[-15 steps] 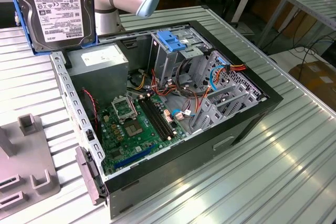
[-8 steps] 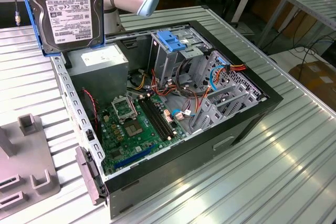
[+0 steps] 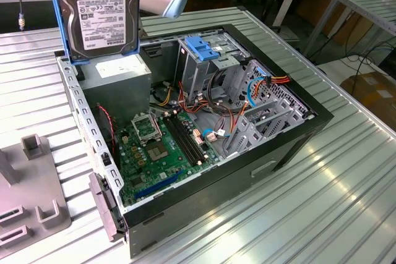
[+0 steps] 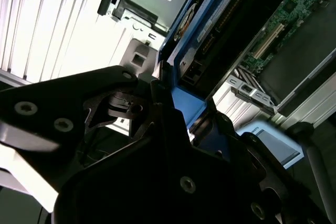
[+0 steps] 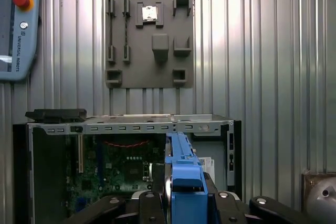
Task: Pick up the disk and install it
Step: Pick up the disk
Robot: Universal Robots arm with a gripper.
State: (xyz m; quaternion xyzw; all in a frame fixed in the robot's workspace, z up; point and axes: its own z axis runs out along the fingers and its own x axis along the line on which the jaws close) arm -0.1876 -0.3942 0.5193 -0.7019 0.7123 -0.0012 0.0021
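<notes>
In the exterior view I see the label face of the disk (image 3: 102, 13), which hangs upright above the power-supply corner of the open computer case (image 3: 247, 177). The first wrist view gives me the grip: the gripper (image 5: 182, 203) is clamped on the disk's blue rail, seen edge-on over the case's interior. A grey fixture plate (image 5: 149, 40) lies just beyond the case.

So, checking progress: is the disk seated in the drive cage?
No, the disk hangs upright above the computer case, outside the drive cage.
</notes>
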